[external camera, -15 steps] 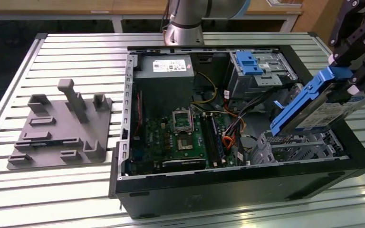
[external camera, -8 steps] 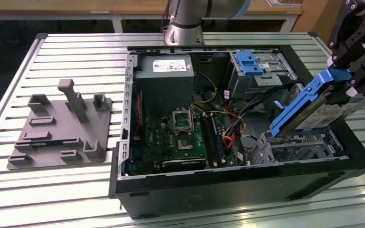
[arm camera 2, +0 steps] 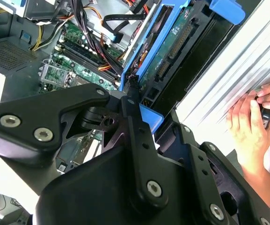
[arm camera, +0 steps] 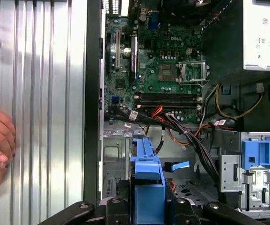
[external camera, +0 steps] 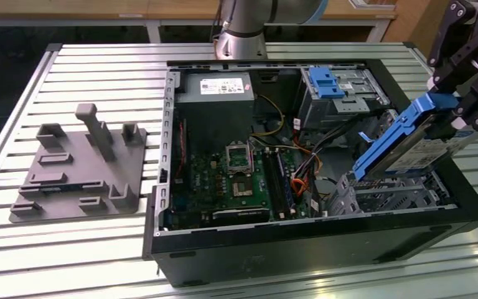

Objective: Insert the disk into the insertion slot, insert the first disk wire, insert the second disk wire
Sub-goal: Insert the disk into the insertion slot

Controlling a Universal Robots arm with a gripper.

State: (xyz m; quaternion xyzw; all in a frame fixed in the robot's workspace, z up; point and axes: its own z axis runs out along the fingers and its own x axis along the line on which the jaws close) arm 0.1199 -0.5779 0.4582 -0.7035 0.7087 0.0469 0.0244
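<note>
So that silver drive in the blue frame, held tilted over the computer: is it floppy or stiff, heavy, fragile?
Probably stiff: the disk hangs tilted from one end in the claw without sagging. Likely heavy for its size, looking like a metal slab. Its exposed underside with connectors, in the second wrist view, suggests it would dislike knocks.

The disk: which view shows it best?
The exterior view: the disk shows nearly whole, tilted above the drive cage. The second wrist view shows its connector side; the first wrist view, its blue frame end-on.
</note>
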